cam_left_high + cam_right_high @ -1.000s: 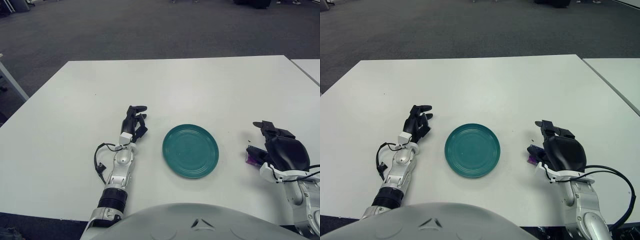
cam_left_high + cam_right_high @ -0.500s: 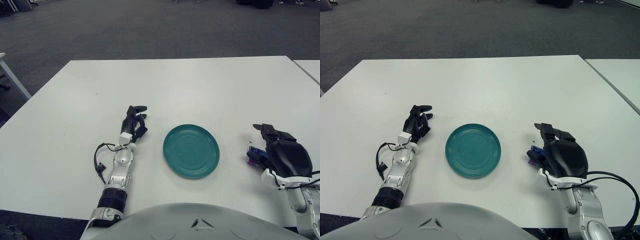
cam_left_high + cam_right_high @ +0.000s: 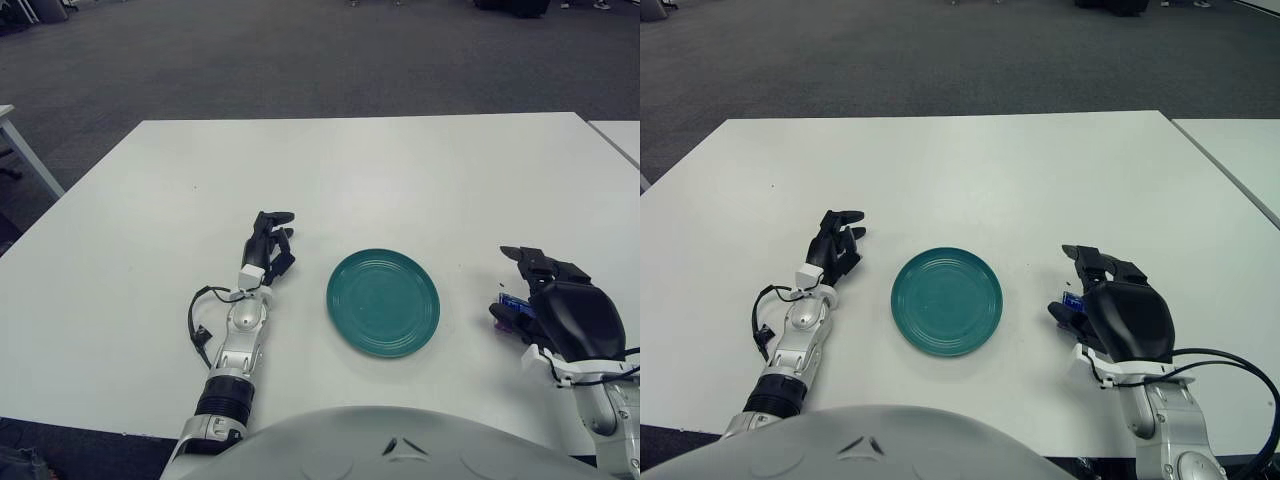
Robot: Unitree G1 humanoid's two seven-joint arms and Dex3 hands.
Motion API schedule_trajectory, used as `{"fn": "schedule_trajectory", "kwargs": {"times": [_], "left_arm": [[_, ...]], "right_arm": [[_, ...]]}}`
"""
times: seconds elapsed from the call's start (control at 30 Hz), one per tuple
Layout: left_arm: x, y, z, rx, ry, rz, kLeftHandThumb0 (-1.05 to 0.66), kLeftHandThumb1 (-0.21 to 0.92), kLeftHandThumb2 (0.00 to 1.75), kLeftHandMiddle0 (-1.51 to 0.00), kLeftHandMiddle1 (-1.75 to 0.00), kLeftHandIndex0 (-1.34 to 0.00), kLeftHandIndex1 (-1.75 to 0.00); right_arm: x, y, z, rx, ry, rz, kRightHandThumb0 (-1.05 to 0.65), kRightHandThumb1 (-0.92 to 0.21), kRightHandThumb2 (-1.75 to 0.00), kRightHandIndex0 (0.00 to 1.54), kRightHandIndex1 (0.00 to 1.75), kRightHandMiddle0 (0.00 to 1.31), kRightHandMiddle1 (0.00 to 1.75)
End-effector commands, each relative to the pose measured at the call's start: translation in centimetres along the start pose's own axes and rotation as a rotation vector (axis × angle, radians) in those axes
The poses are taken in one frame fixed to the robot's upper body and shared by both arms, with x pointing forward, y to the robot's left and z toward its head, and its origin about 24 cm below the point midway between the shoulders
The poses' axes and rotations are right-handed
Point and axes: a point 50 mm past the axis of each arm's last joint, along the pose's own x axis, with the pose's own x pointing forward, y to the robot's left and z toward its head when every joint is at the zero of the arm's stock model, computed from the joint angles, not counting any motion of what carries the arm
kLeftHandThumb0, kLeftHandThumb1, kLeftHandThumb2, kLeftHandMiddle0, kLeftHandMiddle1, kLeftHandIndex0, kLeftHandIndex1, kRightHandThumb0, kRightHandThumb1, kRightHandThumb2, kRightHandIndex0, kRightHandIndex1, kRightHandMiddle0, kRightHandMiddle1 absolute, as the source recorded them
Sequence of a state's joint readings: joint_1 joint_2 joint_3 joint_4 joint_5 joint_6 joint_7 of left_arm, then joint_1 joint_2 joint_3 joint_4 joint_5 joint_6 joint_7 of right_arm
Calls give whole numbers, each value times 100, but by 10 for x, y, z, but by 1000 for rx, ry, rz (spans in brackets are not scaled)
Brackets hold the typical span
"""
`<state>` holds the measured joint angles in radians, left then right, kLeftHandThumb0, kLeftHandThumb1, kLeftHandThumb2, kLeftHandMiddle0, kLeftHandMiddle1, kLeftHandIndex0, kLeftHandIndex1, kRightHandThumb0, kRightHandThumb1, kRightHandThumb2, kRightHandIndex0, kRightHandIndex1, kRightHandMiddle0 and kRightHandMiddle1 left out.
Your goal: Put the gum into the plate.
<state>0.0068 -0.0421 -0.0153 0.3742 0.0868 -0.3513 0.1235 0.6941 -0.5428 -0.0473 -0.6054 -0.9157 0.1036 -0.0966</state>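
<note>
A round teal plate (image 3: 383,301) lies on the white table (image 3: 350,170), a little in front of its middle. To the right of the plate my right hand (image 3: 545,300) is open over a small purple and blue gum pack (image 3: 504,310); only the pack's left end shows past the black palm. Whether the pack is off the table I cannot tell. My left hand (image 3: 268,245) shows to the left of the plate, palm down with relaxed fingers, holding nothing.
A second white table (image 3: 1240,160) stands close on the right, across a narrow gap. Grey carpet floor (image 3: 300,60) lies beyond the far edge. A black cable (image 3: 196,318) loops beside my left forearm.
My right hand has shifted slightly toward the plate, over the gum pack, which now shows more of its blue end. The left hand and the plate have not moved.
</note>
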Motion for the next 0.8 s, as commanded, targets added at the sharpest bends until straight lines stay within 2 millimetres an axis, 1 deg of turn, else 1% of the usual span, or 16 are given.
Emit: {"fn": "schedule_trajectory", "kwargs": {"times": [0.0,0.13,0.4,0.57,0.67,0.77], "left_arm": [[-4,6,-11,35,63,17,-68,92,97,-28,-102,-20,-124],[-4,6,-11,40,59,16,-68,92,97,-28,-102,-20,-124],[-4,8,-10,54,55,19,-69,92,96,-27,-100,-14,-122],[-4,9,-10,59,56,29,-69,92,95,-28,-98,-12,-122],[-4,10,-10,63,53,30,-69,92,95,-29,-97,-13,-121],[-4,11,-11,81,55,30,-70,92,95,-30,-95,-13,-121]], "right_arm": [[-36,25,0,81,123,155,-85,-92,-53,37,7,0,67],[-39,30,-1,80,140,175,-85,-92,-53,37,7,0,67],[-41,42,-8,81,176,204,-85,-92,-55,35,6,0,65],[-40,59,-20,85,223,230,-86,-92,-56,35,6,0,67],[-41,73,-28,87,258,240,-86,-92,-56,35,6,0,68],[-42,77,-31,87,289,232,-87,-92,-57,36,5,0,69]]}}
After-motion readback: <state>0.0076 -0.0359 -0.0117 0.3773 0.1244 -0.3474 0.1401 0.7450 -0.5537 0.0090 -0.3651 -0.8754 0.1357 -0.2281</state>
